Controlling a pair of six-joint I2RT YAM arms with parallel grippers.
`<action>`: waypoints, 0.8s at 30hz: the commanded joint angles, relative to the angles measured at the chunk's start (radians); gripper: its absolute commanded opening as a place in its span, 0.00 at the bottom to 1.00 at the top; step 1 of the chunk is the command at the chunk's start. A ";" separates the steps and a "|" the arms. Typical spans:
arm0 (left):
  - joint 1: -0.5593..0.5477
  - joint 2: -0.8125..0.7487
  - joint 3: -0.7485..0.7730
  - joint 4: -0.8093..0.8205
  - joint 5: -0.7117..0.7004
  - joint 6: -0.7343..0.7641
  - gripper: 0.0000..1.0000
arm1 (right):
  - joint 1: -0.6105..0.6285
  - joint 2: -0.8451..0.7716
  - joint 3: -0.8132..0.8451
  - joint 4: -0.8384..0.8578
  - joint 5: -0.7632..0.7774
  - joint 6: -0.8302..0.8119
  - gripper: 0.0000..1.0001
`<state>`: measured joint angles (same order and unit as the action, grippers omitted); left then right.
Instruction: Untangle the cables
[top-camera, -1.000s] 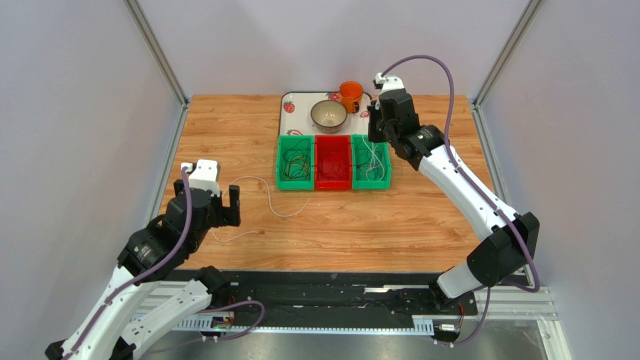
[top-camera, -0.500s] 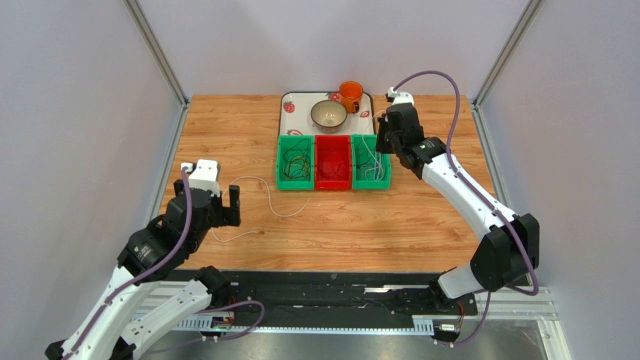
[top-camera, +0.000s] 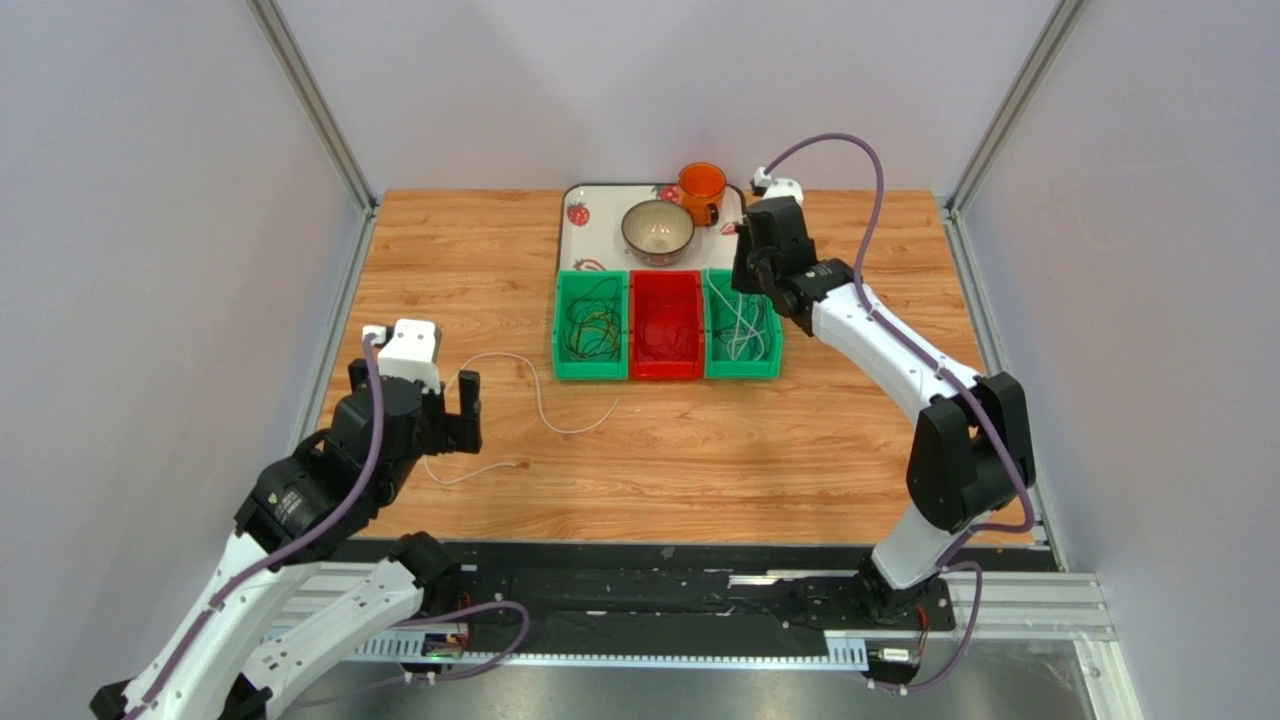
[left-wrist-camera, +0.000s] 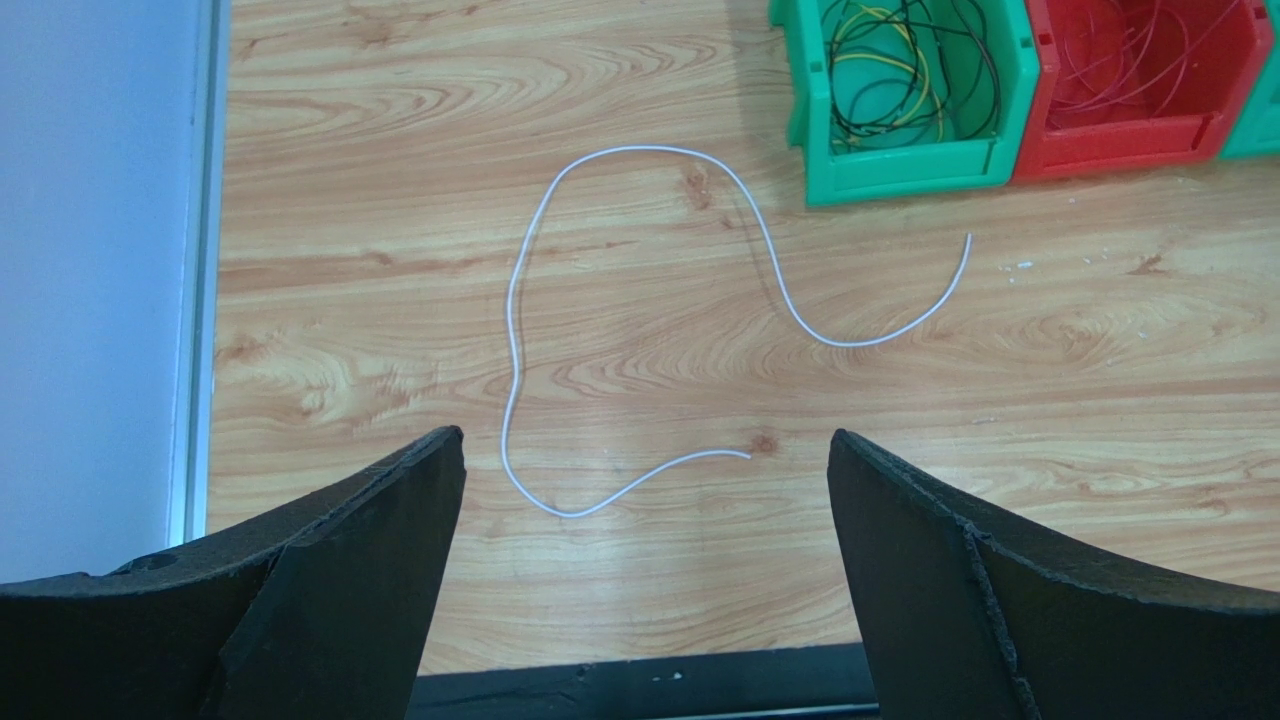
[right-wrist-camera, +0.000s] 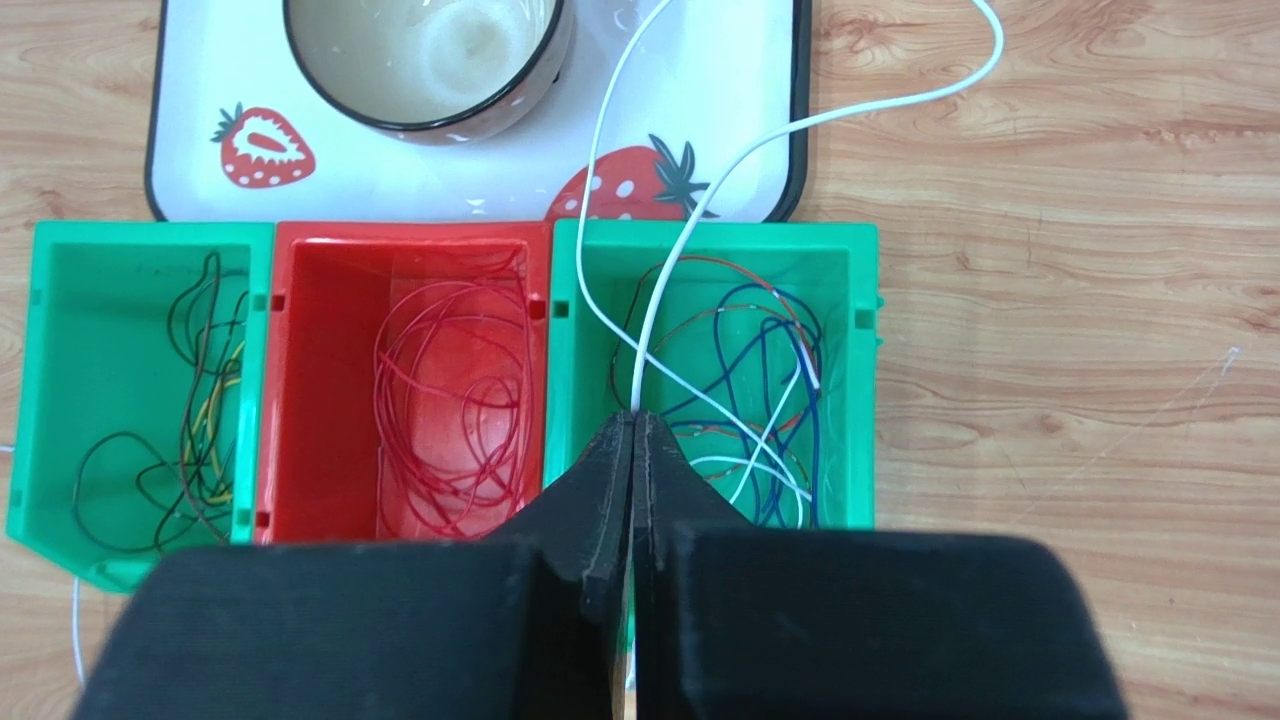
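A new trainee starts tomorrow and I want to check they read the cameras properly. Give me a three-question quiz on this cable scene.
1. True or false: the left gripper is shut on the loose white cable.
2. Fill in: the right gripper is shut on a cable coloured ___.
3. Which bin holds only red cables?

Key:
1. False. The left gripper is open and clear of the loose white cable.
2. White.
3. The red bin, the middle one of the three.
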<state>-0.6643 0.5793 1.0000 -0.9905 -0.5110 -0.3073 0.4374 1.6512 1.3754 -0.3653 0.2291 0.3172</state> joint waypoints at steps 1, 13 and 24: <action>0.002 -0.004 -0.004 0.029 0.005 0.020 0.99 | -0.011 0.030 0.016 0.121 0.030 0.006 0.00; 0.000 0.002 -0.004 0.030 0.005 0.022 0.98 | -0.016 0.059 -0.165 0.140 0.015 0.146 0.00; 0.003 -0.007 -0.004 0.027 0.002 0.017 0.98 | -0.014 0.218 -0.066 -0.006 -0.100 0.218 0.00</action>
<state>-0.6643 0.5793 1.0000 -0.9901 -0.5068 -0.3065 0.4240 1.8194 1.2274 -0.2886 0.1696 0.4866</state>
